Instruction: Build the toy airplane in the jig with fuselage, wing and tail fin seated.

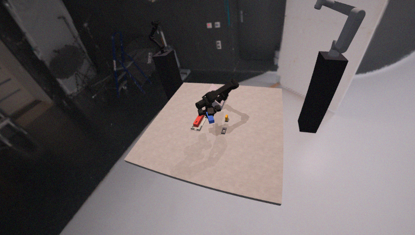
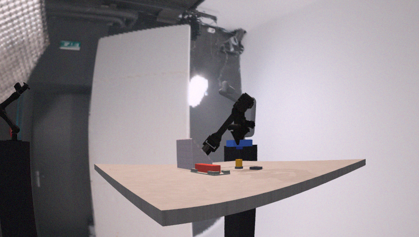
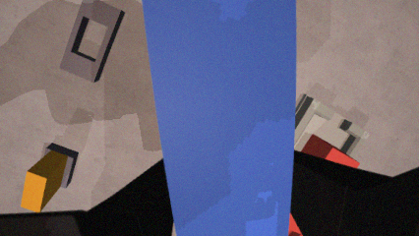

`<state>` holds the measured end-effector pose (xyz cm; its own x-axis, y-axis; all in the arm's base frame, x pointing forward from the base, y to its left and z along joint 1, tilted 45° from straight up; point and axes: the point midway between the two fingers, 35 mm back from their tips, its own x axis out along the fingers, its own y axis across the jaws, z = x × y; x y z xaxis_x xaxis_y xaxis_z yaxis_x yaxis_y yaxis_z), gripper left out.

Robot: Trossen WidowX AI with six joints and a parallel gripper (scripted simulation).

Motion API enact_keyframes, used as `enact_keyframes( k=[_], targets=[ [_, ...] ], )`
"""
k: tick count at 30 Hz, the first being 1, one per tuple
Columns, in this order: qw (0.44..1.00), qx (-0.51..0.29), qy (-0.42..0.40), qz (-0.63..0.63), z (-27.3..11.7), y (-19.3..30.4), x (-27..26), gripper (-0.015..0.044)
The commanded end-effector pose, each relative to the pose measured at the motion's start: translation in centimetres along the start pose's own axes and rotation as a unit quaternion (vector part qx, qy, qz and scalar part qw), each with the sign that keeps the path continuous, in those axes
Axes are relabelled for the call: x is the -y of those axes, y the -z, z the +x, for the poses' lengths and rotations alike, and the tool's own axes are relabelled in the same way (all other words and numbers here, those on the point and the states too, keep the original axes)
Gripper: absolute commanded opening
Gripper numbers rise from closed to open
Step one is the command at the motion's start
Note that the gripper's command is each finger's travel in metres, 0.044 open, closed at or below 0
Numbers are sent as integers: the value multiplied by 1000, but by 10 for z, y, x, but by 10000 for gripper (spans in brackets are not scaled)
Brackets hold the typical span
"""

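My gripper is shut on the blue wing and holds it well above the table, with its tab pointing down in the exterior view. The red fuselage lies along the pale cradle. In the top view the wing is a little to the right of the fuselage. The yellow-orange tail fin stands upright in a small grey holder. The fingertips are partly hidden by the wing in the wrist view.
A grey holder with a rectangular opening sits on the table near the fin. A grey wedge-shaped block stands behind the cradle, by the arm's base. Other arms on black pedestals are beyond the table.
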<state>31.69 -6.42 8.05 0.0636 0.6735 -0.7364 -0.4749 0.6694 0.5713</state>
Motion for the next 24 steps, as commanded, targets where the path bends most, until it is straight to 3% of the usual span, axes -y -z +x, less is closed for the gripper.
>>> enact_keyframes(
  k=[1, 24],
  targets=[
    [999, -2, 2, -33, 2, 11, 10, 0],
    [976, -5, 0, -217, 15, 71, 52, 0]
  ],
)
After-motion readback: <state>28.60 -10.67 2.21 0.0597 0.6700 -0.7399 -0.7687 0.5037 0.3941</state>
